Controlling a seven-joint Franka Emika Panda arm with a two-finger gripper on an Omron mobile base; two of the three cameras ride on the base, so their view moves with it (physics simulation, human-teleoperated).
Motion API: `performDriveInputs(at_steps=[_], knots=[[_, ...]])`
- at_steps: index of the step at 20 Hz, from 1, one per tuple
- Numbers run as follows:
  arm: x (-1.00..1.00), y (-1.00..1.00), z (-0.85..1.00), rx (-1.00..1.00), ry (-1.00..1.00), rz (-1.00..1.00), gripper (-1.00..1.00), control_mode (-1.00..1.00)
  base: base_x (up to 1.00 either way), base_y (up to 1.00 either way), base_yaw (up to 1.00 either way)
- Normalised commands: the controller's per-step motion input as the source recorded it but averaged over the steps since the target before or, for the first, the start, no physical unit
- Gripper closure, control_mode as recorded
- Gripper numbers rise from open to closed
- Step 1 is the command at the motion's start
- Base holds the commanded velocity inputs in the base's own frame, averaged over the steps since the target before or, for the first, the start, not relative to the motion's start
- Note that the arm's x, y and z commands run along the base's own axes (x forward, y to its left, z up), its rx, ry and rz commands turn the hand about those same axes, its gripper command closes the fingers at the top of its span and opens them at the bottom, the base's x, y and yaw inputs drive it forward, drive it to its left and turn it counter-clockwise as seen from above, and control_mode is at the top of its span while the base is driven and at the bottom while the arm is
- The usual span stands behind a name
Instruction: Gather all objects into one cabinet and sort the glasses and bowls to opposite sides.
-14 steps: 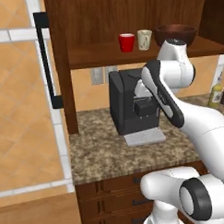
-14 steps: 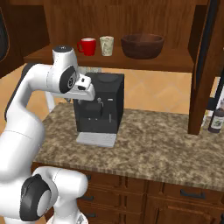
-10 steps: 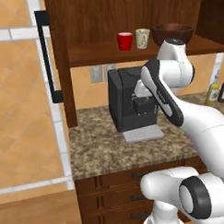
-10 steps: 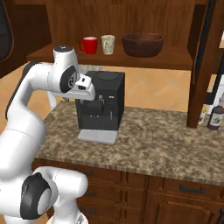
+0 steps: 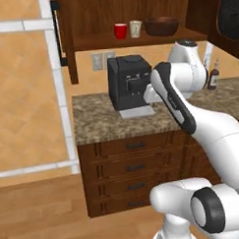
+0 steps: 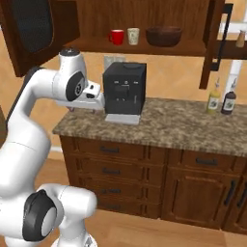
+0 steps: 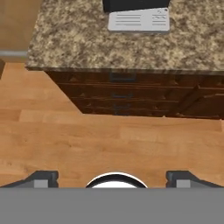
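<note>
In the left base view the cabinet [image 5: 83,24] hangs above the desk [image 5: 97,125], its door [image 5: 56,30] with the long black handle standing open at the left edge. On its shelf board, from left to right, stand the red cup [image 5: 120,31], the cream cup [image 5: 135,28] just beside it, and then the dark brown bowl [image 5: 161,26], set a little apart toward the right end. Below them a black coffee machine [image 5: 131,84] sits on the desk, over a bank of wooden drawers [image 5: 131,175]. Further right, two bottles [image 6: 221,98] stand near the back of the desk in the right base view. In the hand view the claw [image 7: 111,178] looks down over the wooden floor [image 7: 100,140] in front of the drawers, its fingertips [image 7: 43,178] spread wide with nothing between them.
</note>
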Motion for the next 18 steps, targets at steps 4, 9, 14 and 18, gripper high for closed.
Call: performDriveInputs(at_steps=[4,9,14,18], knots=[[0.00,0.00,0.00,0.00,0.00,0.00,-1.00,1.00,-1.00,-0.90,0.01],[0.00,0.00,0.00,0.00,0.00,0.00,-1.00,1.00,-0.97,-0.95,0.00],[0.00,0.00,0.00,0.00,0.00,0.00,-1.00,1.00,-0.77,-0.21,0.03],[0.00,0.00,0.00,0.00,0.00,0.00,-1.00,1.00,-0.02,-1.00,0.24]])
